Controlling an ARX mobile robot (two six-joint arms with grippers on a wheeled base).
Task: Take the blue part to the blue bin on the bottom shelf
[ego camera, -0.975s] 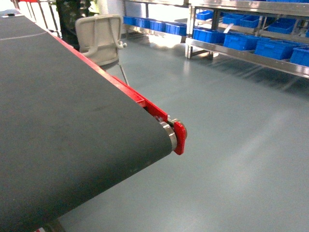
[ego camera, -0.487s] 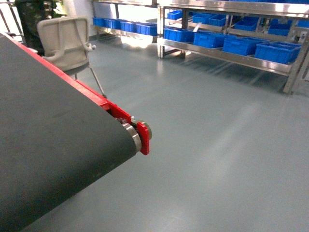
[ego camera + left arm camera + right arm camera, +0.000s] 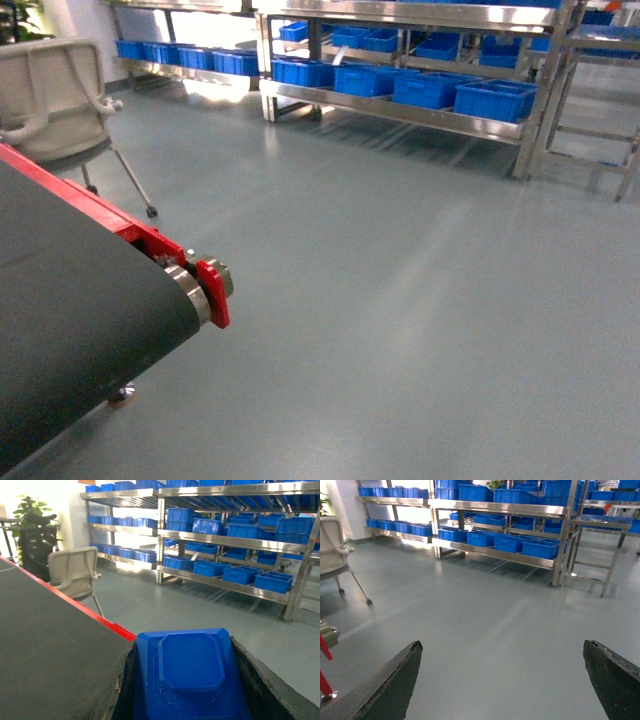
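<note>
Head view gives us the widest picture: grey floor [image 3: 420, 300], the black conveyor belt [image 3: 70, 330] with its red end bracket [image 3: 214, 293] at lower left, a beige chair [image 3: 55, 100] behind it, and the steel rack [image 3: 400, 60] across the room. Its bottom shelf [image 3: 400, 112] carries a row of blue bins [image 3: 430, 88], well apart from us. Neither arm shows here.

The left wrist view supplies what the head view lacks: the blue part [image 3: 192, 675] sits gripped between the dark fingers [image 3: 260, 680] of our left gripper [image 3: 190, 690], just beside the belt edge. We judge it a moulded plastic piece, stiff and light, with smooth sloped walls and a raised octagonal panel on top. That glossy surface looks slippery, so the flat side walls seem the sound place to hold, as they are held now; a pinch on the slanted rim would likely slide.

The right wrist view shows our right gripper [image 3: 505, 680] spread wide with nothing between its fingers [image 3: 395, 680], and a small steel table [image 3: 600, 525] right of the rack, which the left wrist view does not take in.
</note>
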